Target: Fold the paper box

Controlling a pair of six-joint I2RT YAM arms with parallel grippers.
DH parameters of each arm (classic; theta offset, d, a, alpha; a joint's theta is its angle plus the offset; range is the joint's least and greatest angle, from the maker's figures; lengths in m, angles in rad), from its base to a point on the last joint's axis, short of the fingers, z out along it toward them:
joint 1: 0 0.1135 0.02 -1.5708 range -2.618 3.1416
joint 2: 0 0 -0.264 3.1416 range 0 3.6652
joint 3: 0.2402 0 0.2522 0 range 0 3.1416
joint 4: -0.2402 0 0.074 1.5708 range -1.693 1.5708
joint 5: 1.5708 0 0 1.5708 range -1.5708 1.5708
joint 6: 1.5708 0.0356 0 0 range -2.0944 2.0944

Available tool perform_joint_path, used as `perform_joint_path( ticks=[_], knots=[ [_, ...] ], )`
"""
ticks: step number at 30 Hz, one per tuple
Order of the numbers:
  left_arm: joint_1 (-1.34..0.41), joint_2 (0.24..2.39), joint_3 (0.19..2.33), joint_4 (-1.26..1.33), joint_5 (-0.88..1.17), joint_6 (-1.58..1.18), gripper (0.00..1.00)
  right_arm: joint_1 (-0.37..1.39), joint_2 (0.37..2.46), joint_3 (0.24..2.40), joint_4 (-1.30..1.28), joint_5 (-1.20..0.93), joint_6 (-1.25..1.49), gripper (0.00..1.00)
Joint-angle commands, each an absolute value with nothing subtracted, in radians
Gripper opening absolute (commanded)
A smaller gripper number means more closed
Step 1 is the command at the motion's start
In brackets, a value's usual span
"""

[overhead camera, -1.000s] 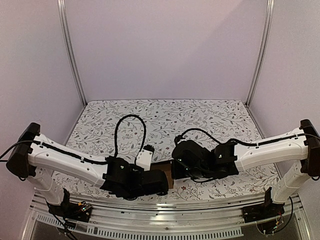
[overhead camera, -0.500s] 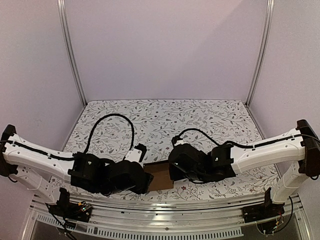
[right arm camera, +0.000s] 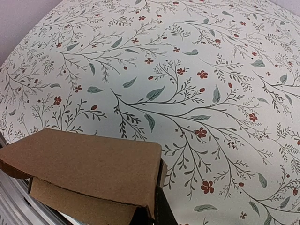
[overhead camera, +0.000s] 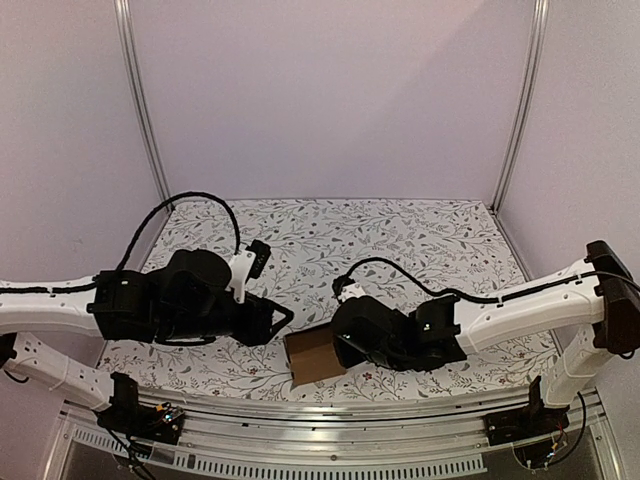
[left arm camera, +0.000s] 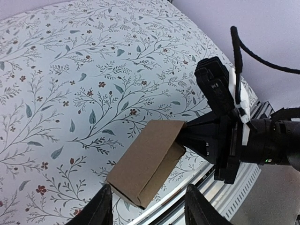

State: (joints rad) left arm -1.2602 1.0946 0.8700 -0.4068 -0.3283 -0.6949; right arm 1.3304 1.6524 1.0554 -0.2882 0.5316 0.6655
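1. The plain brown cardboard paper box is near the front edge of the table, close to the metal rail, between the two grippers.
2. In the left wrist view the paper box looks like a shallow rectangular carton. Its broad flat panel faces up, and a thin side wall shows along its lower right edge.
3. The right gripper grasps the right end of the box. In the left wrist view its dark fingers taper to a point at the box's far right corner, clenched on the cardboard there.
4. In the right wrist view the box fills the lower left, with the top panel overhanging a lower layer. One dark finger presses against its right edge.
5. We cannot tell whether the box rests fully on the table or is slightly lifted.
6. The left gripper hovers just to the left of the box without touching it. Its two dark fingertips are spread apart, released, with nothing between them.
7. The table carries a white cloth with a leaf-and-flower print, bare behind the box.
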Motion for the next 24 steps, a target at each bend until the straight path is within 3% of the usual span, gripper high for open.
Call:
perform_joint_path(
  ticks=[1,6,24],
  knots=[
    [-1.216,1.171,0.893,-0.370,-0.194,-0.630,0.49,1.341,1.699,1.047,-0.298,0.550,0.594,0.00],
    [-1.192,1.248,0.905,-0.341,-0.139,-0.616,0.40,1.341,1.718,1.054,-0.290,0.549,0.585,0.00],
    [-1.142,1.322,0.885,-0.311,-0.088,-0.546,0.32,1.341,1.734,1.056,-0.270,0.505,0.594,0.00]
  ],
)
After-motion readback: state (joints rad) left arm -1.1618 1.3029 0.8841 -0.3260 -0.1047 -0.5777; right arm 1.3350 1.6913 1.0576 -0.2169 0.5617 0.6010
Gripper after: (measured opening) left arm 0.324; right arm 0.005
